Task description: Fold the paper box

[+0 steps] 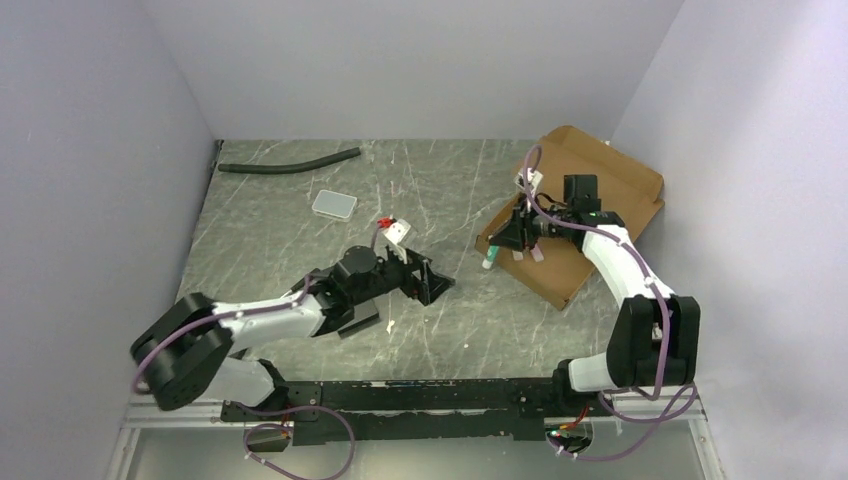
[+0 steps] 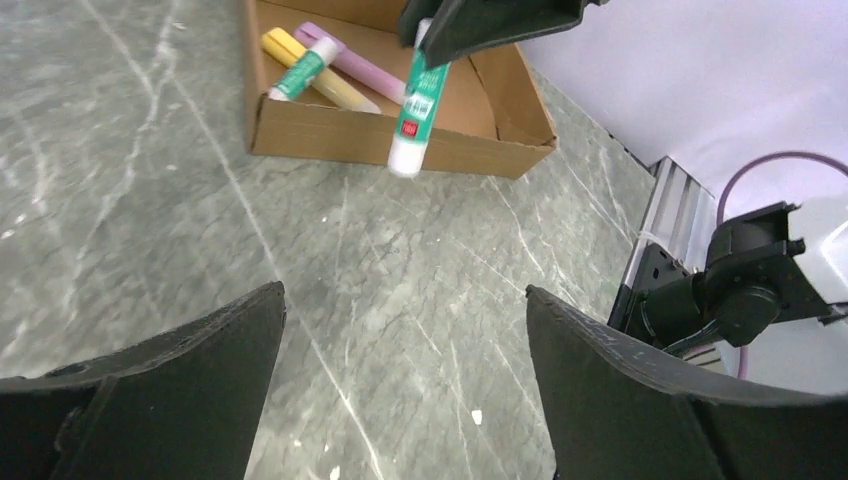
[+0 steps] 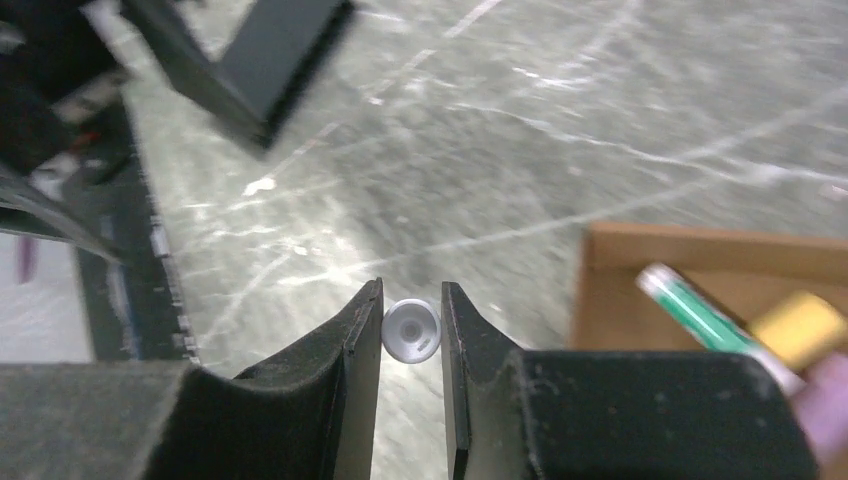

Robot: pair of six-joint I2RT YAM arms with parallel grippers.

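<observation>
Cardboard, light and stiff but easily creased: the paper box (image 1: 612, 176) lies at the table's (image 1: 300, 260) far right; best taken by a flap edge. The right gripper (image 1: 505, 238) pinches a glue stick (image 2: 418, 100), and the left gripper (image 2: 402, 293) gapes wide, empty.

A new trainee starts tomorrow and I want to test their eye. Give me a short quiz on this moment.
1. How many sticks lie in the paper box, going by the left wrist view?
2. True or false: the left gripper is shut on a pen.
3. The right gripper holds: A a green-and-white tube; B a roll of tape; C nothing.
Key: 1 three. 2 false, it is open with nothing between its fingers. 3 A.
</observation>
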